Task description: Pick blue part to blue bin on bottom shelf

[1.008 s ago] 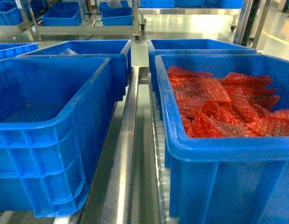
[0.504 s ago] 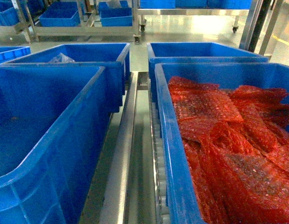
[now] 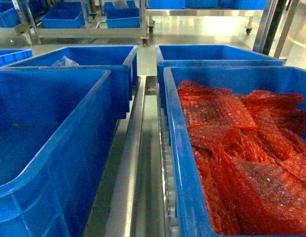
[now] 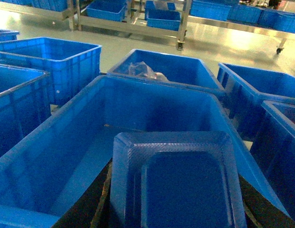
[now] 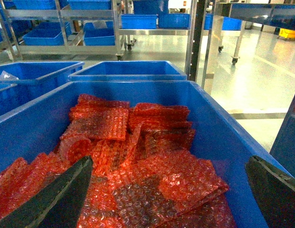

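The left tool (image 4: 173, 223) holds a blue tray-like part (image 4: 178, 183), which fills the bottom middle of the left wrist view; the dark fingers (image 4: 90, 213) show at either side of it, closed against its edges. The part hangs over the near end of a large, bare blue bin (image 4: 90, 142), above its floor and not touching it.

The right tool (image 5: 169, 190) is spread wide, its two dark fingers (image 5: 57, 194) far apart, holding nothing. It hovers over a second blue bin (image 5: 223, 128) packed with red bubble-wrap bags (image 5: 138, 156).

In the head view neither tool appears. The empty bin (image 3: 49, 138) sits at the left, the bin of red bags (image 3: 180, 148) at the right. Between them runs the steel rack level (image 3: 131, 163) with its white roller track (image 3: 166, 168) just beside the right-hand bin. Two more blue bins stand behind, one on each side; the left rear bin (image 3: 94, 57) contains a crumpled clear bag (image 3: 64, 61). Further racks (image 3: 84, 32) with blue bins stand on the floor beyond.
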`<state>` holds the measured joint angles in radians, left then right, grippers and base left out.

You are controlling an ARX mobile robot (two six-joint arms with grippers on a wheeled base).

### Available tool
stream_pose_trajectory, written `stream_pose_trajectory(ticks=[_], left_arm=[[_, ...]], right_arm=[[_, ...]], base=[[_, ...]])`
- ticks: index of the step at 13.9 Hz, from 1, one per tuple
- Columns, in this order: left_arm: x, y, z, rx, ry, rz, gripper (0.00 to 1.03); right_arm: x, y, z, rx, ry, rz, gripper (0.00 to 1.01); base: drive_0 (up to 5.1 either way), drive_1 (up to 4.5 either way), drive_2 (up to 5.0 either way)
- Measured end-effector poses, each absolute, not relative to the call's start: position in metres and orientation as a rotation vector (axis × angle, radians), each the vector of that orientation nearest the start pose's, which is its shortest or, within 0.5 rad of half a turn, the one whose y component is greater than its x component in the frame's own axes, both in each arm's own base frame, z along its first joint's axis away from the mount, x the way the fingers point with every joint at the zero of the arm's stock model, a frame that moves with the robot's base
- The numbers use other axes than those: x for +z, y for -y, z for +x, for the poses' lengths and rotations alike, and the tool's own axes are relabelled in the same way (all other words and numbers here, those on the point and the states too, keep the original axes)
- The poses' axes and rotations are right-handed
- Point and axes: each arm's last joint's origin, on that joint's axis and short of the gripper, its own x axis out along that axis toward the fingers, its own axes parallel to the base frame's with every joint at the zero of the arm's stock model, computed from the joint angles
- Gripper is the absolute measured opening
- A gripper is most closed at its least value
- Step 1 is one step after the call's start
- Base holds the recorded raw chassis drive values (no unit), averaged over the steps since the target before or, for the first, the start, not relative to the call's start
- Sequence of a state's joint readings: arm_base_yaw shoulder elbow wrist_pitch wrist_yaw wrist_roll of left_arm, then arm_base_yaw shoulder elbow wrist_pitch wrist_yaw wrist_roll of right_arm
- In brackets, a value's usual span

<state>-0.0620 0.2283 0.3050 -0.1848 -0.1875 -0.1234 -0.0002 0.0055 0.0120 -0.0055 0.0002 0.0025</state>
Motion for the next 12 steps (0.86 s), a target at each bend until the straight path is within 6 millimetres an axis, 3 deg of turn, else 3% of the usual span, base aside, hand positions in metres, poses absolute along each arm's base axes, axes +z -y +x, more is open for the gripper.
stream_pose_trajectory(ticks=[12], left_arm=[[0.2314, 0.0007, 0.0983, 0.132, -0.1, -0.11, 0.43]], right_arm=[[0.1667, 0.0, 0.0973, 0.0, 0.001, 0.002, 0.98]], base=[[0.0, 0.0, 0.0]])
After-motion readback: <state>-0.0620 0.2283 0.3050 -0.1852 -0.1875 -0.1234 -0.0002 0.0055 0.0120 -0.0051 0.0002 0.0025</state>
